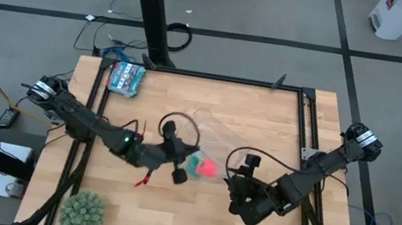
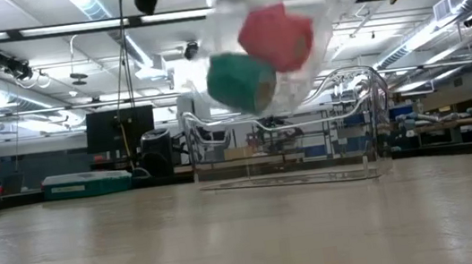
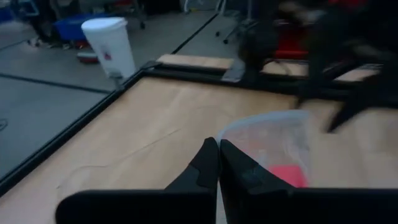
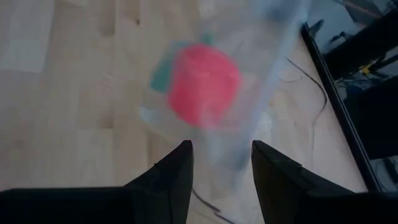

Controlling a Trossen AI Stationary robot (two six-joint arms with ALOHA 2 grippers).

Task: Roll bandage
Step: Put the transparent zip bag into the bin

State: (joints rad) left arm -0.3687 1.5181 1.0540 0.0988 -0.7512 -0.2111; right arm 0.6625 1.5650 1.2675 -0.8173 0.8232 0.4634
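Wooden worktop (image 1: pixel 263 131) lies below; left tool (image 3: pixel 217 163), pinched shut on the clear bag (image 2: pixel 312 14), lifts it. Right tool (image 4: pixel 221 163), part open beside the bag's upper edge, should close gently and squarely.

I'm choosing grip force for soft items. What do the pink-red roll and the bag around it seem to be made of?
Pink-red roll: looks like soft matte fabric, chunky and without glare, though blurred. Bag: apparently thin clear plastic film, since both rolls show through it and it hangs limp above the table, pinched by the left end effector.
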